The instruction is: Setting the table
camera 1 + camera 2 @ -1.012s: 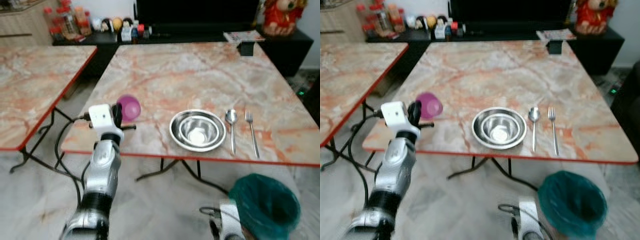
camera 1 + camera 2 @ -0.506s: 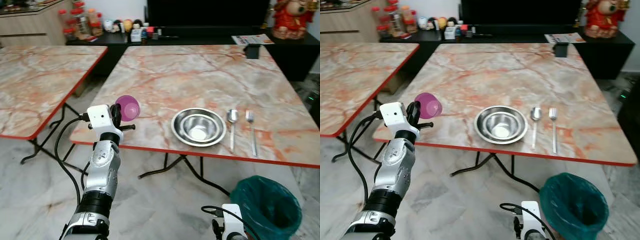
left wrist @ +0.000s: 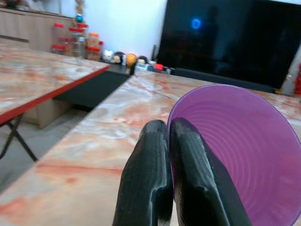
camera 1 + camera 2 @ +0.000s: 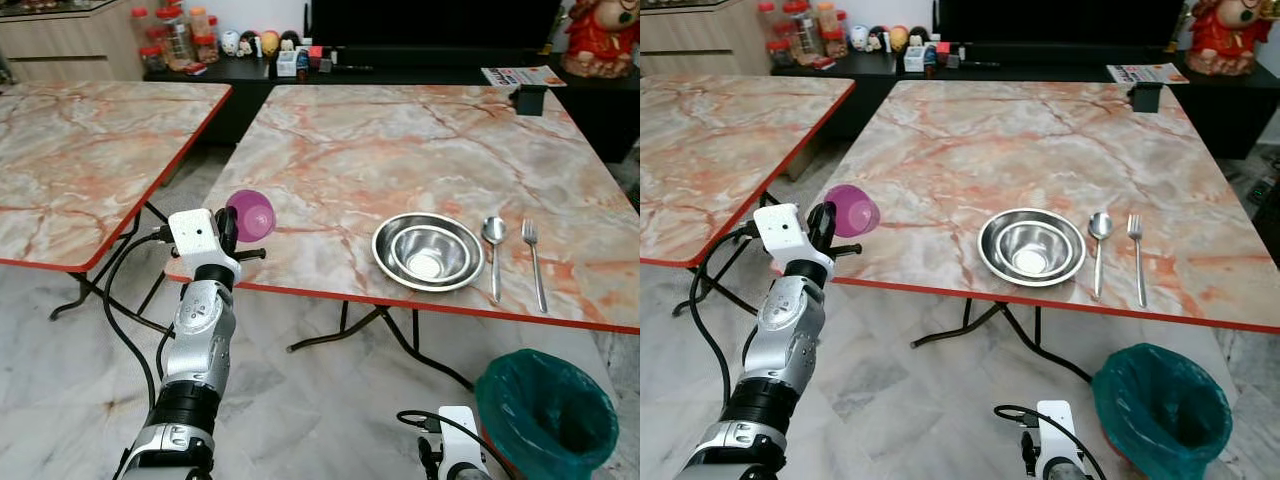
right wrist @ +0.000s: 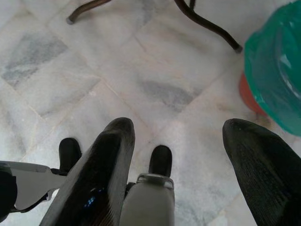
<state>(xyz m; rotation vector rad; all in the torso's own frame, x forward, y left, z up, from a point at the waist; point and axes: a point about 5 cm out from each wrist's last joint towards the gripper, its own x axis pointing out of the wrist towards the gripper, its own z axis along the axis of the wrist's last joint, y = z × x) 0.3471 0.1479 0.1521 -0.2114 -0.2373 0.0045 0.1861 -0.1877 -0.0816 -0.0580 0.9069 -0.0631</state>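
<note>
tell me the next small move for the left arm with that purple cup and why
Probably carry the purple cup forward over the table toward the place setting. The left pincer grips its rim at the table's near corner, well left of the steel bowl, spoon and fork. The right pincer hangs open over the floor.

Place: a home dining and living area.
Tables: 2 folding tables with marble-pattern tops and red edging, the near one (image 4: pixel 420 150) and a second (image 4: pixel 80 160) to its left.
Floor: pale marble tiles (image 5: pixel 141 84).
Place setting: a steel bowl (image 4: pixel 427 252), spoon (image 4: pixel 494 232) and fork (image 4: pixel 533 262) laid side by side.
Back wall: a low black cabinet (image 4: pixel 400 62) under a large dark TV screen (image 3: pixel 225 42), with jars (image 4: pixel 180 35), figurines and small ornaments along it.
Waste: a bin with a green liner (image 4: pixel 545 415) on the floor.
</note>
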